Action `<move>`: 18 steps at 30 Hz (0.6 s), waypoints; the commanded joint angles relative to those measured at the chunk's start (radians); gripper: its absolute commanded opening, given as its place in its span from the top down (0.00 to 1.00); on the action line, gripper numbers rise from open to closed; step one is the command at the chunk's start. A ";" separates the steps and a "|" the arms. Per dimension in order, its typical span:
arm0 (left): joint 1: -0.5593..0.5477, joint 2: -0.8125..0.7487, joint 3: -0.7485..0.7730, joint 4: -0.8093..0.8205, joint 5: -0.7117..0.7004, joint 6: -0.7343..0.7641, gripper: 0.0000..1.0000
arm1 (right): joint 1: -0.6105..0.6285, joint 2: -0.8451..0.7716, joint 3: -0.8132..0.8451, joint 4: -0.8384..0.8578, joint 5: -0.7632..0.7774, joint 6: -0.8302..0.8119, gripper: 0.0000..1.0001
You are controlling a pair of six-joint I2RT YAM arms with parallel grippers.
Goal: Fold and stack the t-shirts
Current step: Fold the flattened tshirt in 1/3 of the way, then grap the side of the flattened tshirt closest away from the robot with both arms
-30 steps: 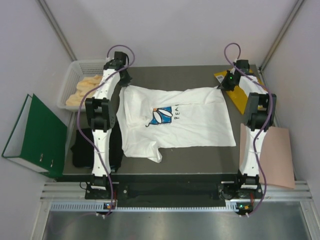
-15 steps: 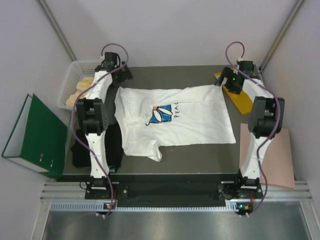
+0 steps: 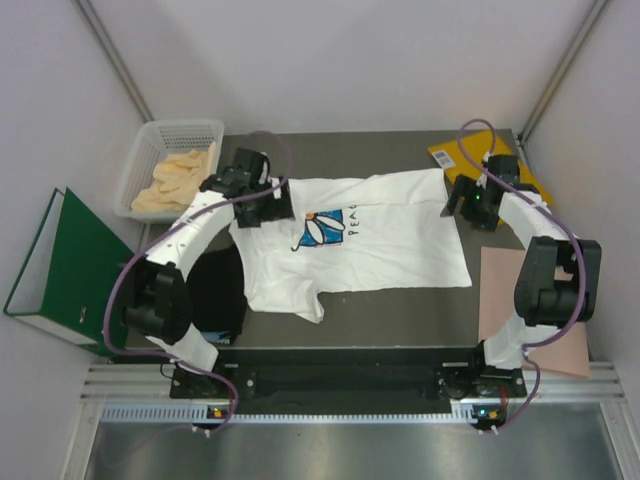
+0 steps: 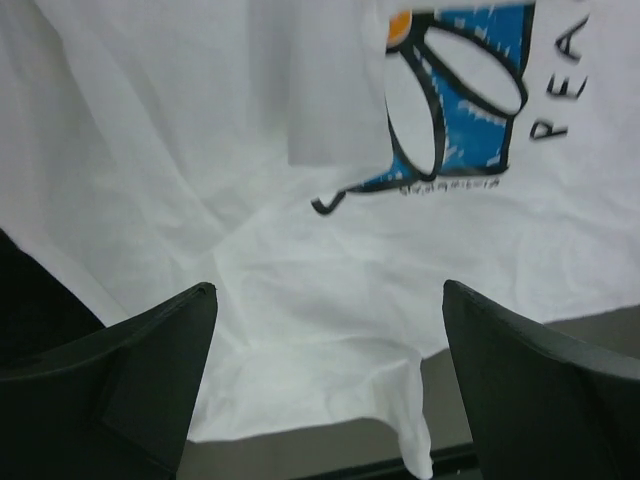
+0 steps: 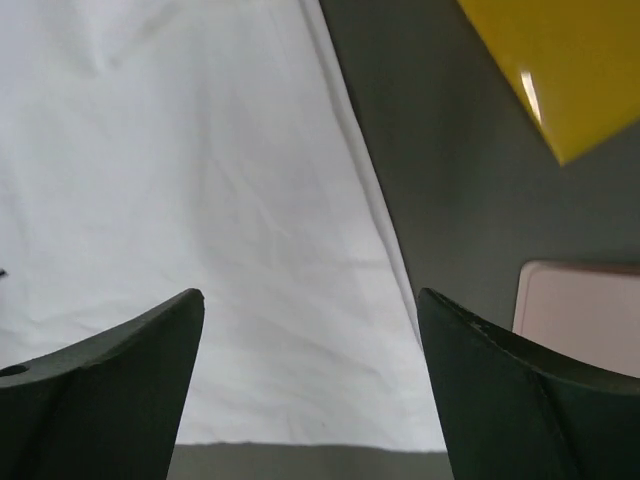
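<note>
A large white t-shirt (image 3: 385,245) with a blue-and-daisy chest print (image 3: 325,228) lies spread flat across the dark table (image 3: 400,320). A black t-shirt (image 3: 215,295) lies bunched at the table's left front, partly under the left arm. My left gripper (image 3: 276,205) hovers open over the white shirt's left shoulder; the left wrist view shows the print (image 4: 460,100) and nothing between the fingers (image 4: 140,380). My right gripper (image 3: 466,205) hangs open above the shirt's right edge (image 5: 390,250), holding nothing.
A white basket (image 3: 150,150) with beige cloth stands at the back left. A green binder (image 3: 70,265) lies off the table's left side. An orange-yellow envelope (image 3: 455,155) lies at the back right. A pink paper sheet (image 3: 535,310) overhangs the right edge.
Both grippers opened and let go of the white shirt's far edge. Both arms then drew back from the far corners toward the near side, over the shirt.
</note>
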 commanded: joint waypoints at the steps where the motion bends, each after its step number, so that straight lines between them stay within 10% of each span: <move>1: -0.141 -0.025 -0.082 -0.128 -0.039 -0.006 0.01 | -0.022 -0.015 -0.050 -0.204 0.053 -0.017 0.16; 18: -0.388 0.041 -0.097 -0.228 -0.075 0.012 0.01 | -0.049 0.037 -0.129 -0.333 0.166 0.016 0.30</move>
